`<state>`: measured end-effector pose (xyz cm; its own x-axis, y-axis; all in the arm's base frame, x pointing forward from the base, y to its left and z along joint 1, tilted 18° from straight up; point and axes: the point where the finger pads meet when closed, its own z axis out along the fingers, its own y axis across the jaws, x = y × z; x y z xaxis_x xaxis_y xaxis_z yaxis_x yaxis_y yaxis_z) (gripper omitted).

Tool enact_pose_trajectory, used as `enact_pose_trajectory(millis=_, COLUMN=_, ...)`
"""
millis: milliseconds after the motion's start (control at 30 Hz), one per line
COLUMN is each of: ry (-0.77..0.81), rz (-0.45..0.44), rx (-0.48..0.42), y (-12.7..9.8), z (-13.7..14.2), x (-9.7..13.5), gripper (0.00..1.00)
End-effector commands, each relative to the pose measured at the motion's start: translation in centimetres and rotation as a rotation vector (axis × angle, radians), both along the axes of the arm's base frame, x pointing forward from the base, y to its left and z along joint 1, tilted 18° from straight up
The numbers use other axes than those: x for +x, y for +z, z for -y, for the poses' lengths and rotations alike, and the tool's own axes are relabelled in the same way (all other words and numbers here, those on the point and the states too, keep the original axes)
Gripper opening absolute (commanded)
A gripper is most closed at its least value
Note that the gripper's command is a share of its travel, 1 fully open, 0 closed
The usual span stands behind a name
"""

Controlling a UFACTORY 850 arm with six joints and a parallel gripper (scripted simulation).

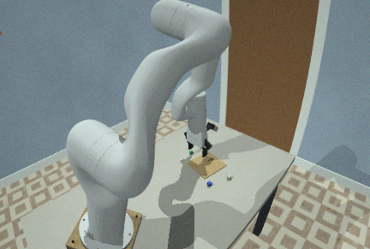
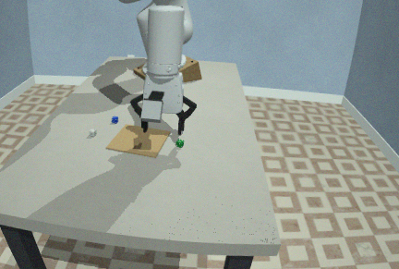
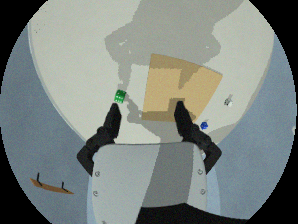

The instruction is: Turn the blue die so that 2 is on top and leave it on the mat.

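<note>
Blue die (image 2: 114, 119) sits on the bare bench (image 2: 203, 177), off the mat (image 2: 139, 140) and just beside one of its corners; in the top view it lies near the mat's front edge, with the white die (image 2: 92, 132) a little further out on the same side; the two are apart from each other and neither touches the mat; its upper face is too small to read in any view. Mat, a tan square, lies flat on the bench; the arm's shadow falls across part of it. Pincer (image 2: 162, 128) hangs above the mat's far side with its fingers spread wide and nothing between them; one fingertip stands over the mat, the other over the bench close to the green die (image 2: 179, 143). Green die rests on the bench just off the mat's edge, on the side away from the blue and white dice; in the wrist view it shows right beside one fingertip (image 3: 115, 113), apart from it.
</note>
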<state>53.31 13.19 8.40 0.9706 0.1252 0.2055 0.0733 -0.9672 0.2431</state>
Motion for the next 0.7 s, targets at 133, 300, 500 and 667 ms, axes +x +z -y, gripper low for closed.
enact_pose_trajectory(millis=133, ry=-0.003, rz=-0.017, rx=-0.002, y=-0.7, z=-4.4, x=2.2, gripper=1.0)
enact_pose_trajectory(millis=300, ry=-0.003, rz=-0.017, rx=-0.002, y=-0.7, z=-4.9, x=2.4, gripper=1.0)
enact_pose_trajectory(millis=500, ry=-0.003, rz=-0.017, rx=-0.002, y=-0.7, z=-5.0, x=2.4, gripper=1.0)
enact_pose_trajectory(millis=667, ry=-0.003, rz=-0.017, rx=-0.002, y=-0.7, z=-5.0, x=2.4, gripper=1.0)
